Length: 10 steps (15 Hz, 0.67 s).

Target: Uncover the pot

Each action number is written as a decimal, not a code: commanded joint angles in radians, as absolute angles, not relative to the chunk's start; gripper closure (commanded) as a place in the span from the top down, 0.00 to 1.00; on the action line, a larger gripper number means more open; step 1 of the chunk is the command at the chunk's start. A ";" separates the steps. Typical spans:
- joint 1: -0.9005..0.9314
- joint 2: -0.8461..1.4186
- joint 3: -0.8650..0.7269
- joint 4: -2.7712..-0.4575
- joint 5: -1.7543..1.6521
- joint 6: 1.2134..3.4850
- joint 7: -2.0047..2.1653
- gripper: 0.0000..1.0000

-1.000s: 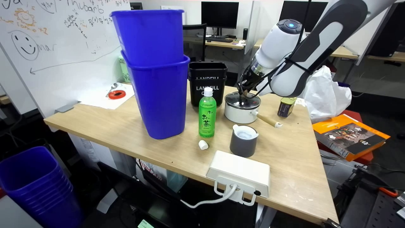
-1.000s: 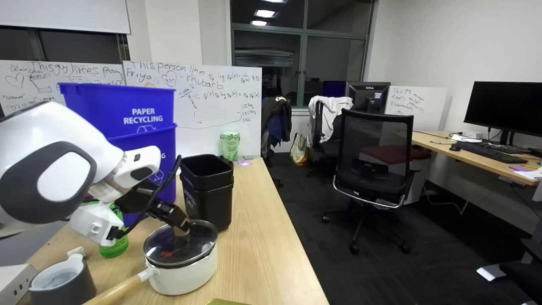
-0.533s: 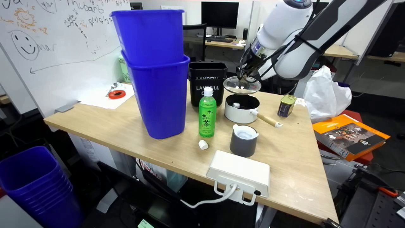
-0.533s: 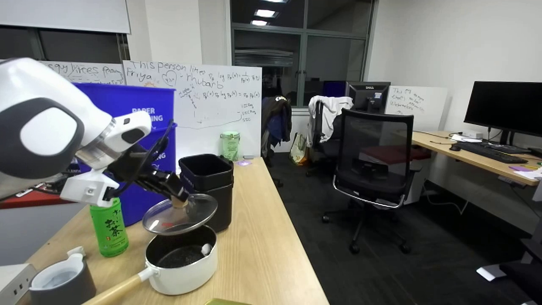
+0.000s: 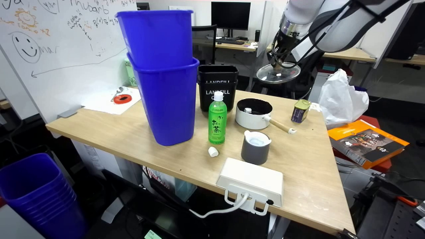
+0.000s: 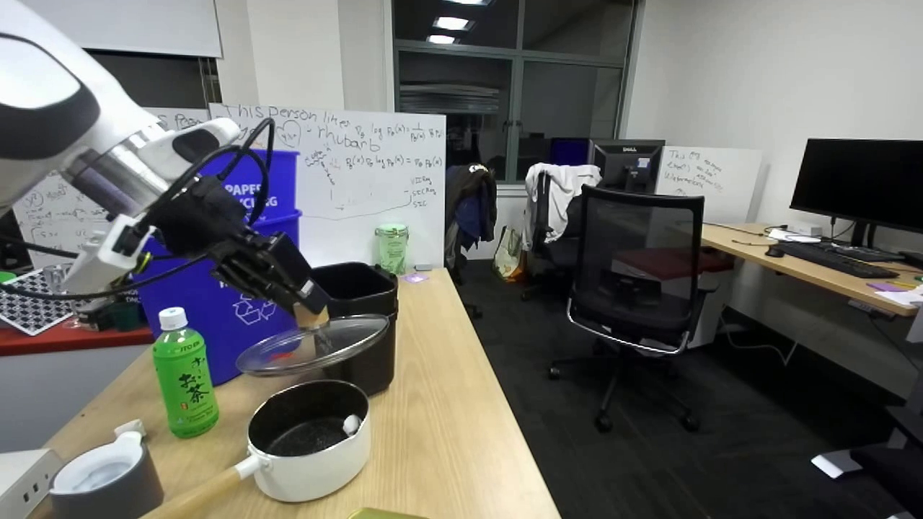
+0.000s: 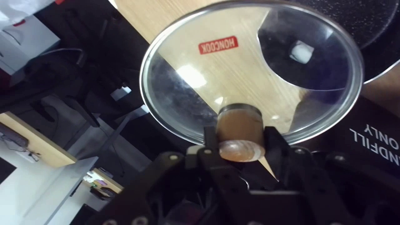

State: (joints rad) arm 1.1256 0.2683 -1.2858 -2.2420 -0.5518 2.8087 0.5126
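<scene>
The pot (image 5: pixel 249 121) is a white saucepan with a black inside and a pale wooden handle (image 5: pixel 280 125). It stands uncovered on the table in both exterior views (image 6: pixel 317 472). A small white piece (image 6: pixel 351 424) lies inside it. The glass lid (image 5: pixel 279 77) has a metal rim and a brown wooden knob (image 7: pixel 240 126). My gripper (image 7: pixel 239 136) is shut on the knob, one finger on each side. It holds the lid (image 6: pixel 346 344) in the air, slightly tilted and apart from the pot. In the wrist view, part of the pot's dark inside (image 7: pixel 356 23) shows past the lid.
Black bins (image 5: pixel 217 89) stand right behind the pot. Tall stacked blue bins (image 5: pixel 162 96) stand further left. A green bottle (image 5: pixel 217 122), a grey cup (image 5: pixel 255 151), a white power box (image 5: pixel 250 181), a can (image 5: pixel 300 112) and a white piece (image 5: pixel 213 152) are on the table.
One second ago the lid sat on the pot with my gripper at its knob. It has since been lifted off, and has moved up and to the right in an exterior view. The pot stays put.
</scene>
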 commanded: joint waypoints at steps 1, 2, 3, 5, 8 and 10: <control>1.362 0.220 -1.496 -2.278 -0.676 2.673 0.619 0.16; 1.426 0.216 -1.551 -2.295 -0.693 2.644 0.640 0.16; 1.490 0.216 -1.606 -2.313 -0.699 2.618 0.657 0.16; 1.607 0.240 -1.713 -2.356 -0.678 2.584 0.671 0.16; 1.768 0.309 -1.878 -2.442 -0.593 2.556 0.679 0.16; 1.857 0.352 -1.976 -2.509 -0.516 2.551 0.668 0.16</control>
State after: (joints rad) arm 1.7353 0.2600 -1.8517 -2.4394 -0.6045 2.5652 0.6724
